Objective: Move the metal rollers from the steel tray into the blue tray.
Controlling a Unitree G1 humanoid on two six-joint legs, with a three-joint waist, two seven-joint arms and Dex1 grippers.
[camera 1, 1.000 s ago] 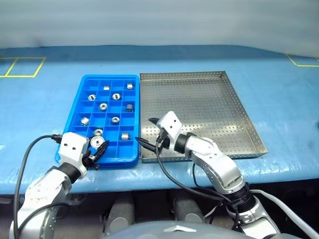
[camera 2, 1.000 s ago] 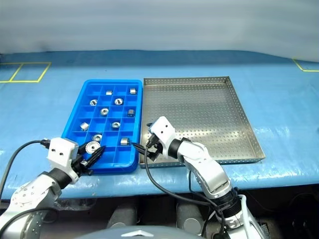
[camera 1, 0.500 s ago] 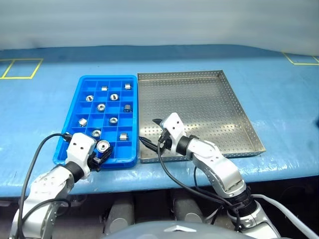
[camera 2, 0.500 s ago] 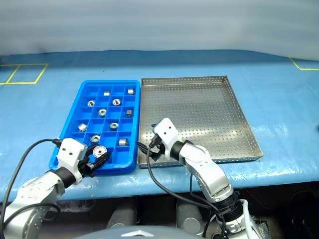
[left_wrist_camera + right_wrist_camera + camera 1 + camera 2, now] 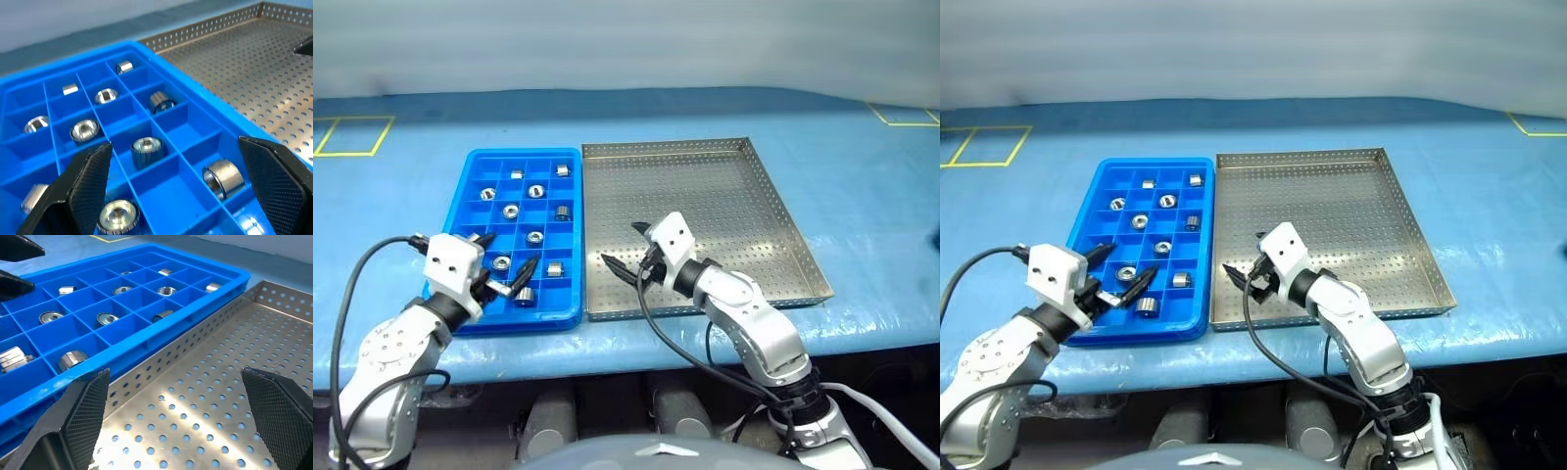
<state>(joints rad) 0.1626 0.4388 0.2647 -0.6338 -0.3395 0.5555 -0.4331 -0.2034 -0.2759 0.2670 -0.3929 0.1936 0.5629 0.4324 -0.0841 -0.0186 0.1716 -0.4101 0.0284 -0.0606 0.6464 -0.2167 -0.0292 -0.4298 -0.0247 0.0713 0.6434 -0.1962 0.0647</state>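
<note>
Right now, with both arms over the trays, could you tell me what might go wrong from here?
1. The open left gripper hangs low over the blue tray; a finger could catch a divider or knock a metal roller.
2. The steel tray looks empty, so the open right gripper might close on nothing.

Blue table cover (image 5: 862, 186); yellow taped squares (image 5: 352, 134) at its far corners.
</note>
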